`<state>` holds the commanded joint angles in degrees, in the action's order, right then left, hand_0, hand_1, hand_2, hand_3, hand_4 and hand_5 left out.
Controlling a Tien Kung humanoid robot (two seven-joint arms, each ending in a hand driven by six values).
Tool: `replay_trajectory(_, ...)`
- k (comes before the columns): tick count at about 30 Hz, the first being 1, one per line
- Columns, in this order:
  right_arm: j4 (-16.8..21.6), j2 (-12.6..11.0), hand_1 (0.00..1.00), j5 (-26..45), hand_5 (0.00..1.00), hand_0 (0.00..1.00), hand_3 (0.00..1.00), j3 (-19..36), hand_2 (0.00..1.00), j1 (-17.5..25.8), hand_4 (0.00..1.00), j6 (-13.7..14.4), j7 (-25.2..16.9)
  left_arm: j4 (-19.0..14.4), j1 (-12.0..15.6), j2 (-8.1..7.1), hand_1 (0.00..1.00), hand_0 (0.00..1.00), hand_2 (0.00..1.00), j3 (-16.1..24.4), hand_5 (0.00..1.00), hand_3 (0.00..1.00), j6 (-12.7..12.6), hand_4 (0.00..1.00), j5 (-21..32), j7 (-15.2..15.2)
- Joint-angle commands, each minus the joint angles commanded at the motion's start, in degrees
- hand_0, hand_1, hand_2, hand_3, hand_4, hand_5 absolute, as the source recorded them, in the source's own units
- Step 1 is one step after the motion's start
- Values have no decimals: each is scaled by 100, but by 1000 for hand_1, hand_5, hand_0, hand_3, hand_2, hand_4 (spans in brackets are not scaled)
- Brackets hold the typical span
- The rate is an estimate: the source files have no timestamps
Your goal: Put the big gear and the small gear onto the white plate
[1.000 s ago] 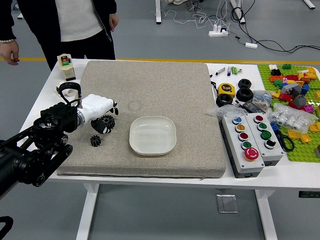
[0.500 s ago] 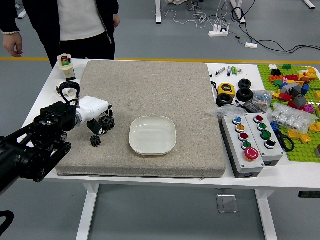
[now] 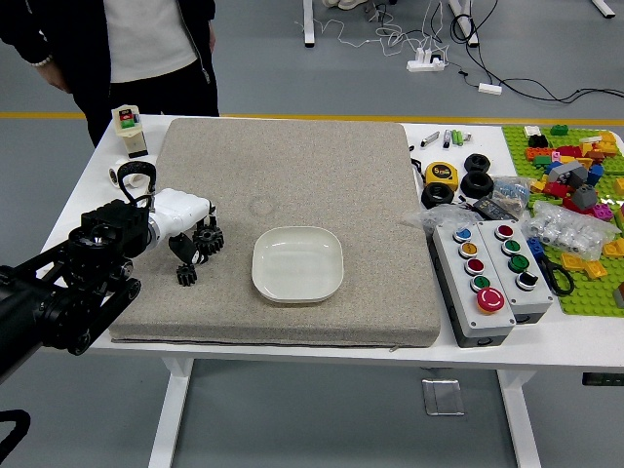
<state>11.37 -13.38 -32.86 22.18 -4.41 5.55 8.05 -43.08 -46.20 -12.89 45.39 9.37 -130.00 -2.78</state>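
your left hand (image 3: 174, 218) grips the big gear (image 3: 209, 239) between its fingers, beside the small gear (image 3: 186, 275) on the mat (image 3: 370, 214), short of the plate (image 3: 297, 265). an off-center hold could let it slip as you lift; swing low and you may knock the small gear. a person (image 3: 153, 44) stands opposite.
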Motion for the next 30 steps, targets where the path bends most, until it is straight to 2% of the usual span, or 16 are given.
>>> replay_trajectory(2, 0, -1, 742, -3, 761, 691, 721, 1, 807, 2, 860, 0, 0, -1, -3, -1, 525, 420, 569, -8, 89, 590, -59, 783, 0, -2)
replay_trajectory(3, -1, -1, 741, -6, 760, 690, 718, 0, 806, 2, 859, 0, 0, 0, -6, 0, 448, 365, 511, -9, 62, 549, -75, 656, 0, -6)
replay_trajectory(9, -3, -4, 741, -54, 760, 690, 718, 13, 806, 0, 859, 13, -16, 6, 1, 12, 448, 365, 511, 24, 62, 549, -154, 656, 0, 0)
replay_trajectory(10, -4, -5, 740, -60, 758, 690, 716, 18, 803, 0, 858, 13, -18, 13, -1, 15, 441, 356, 506, 30, 53, 541, -172, 585, 0, 4)
replay_trajectory(19, -7, -1, 740, -50, 757, 690, 713, 13, 804, -2, 857, 27, -30, -44, 6, 5, 410, 314, 489, 22, 32, 536, -297, 592, 0, 11)
replay_trajectory(24, -8, 0, 736, -55, 760, 688, 708, 19, 802, 0, 856, 32, -31, -149, 18, -24, 387, 300, 473, 23, 13, 530, -228, 627, 0, -7)
replay_trajectory(30, -9, 0, 736, -56, 758, 687, 706, 18, 801, 8, 855, 34, -32, -481, 17, -102, 387, 300, 473, 24, 8, 532, -58, 634, 0, -75)
